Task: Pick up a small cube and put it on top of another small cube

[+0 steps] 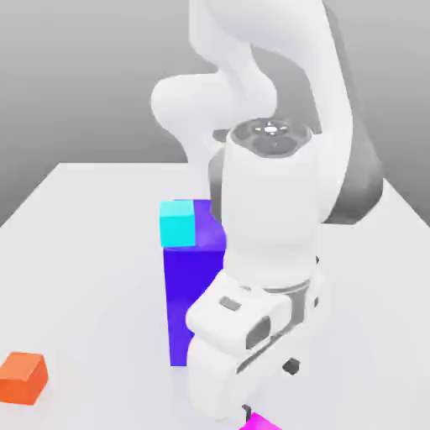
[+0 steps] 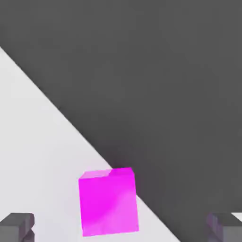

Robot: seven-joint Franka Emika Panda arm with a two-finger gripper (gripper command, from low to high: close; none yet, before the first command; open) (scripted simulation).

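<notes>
The small magenta cube [image 2: 108, 202] rests on the white table, close to the table's edge. In the hand view it lies between my two dark fingertips [image 2: 16, 227], which stand far apart on either side without touching it. My gripper [image 2: 120, 230] is open with nothing held. In the exterior view the gripper [image 1: 270, 390] hangs low over the table's front, and a corner of the magenta cube [image 1: 264, 422] peeks out just beneath it. A small cyan cube [image 1: 178, 224] sits on top of the big blue-purple block [image 1: 193, 294].
A small orange cube [image 1: 23, 377] lies on the table [image 1: 84, 252] at the exterior view's left, near the front. The big blue-purple block stands right behind the hand. Beyond the table's edge [image 2: 71, 123] lies dark floor.
</notes>
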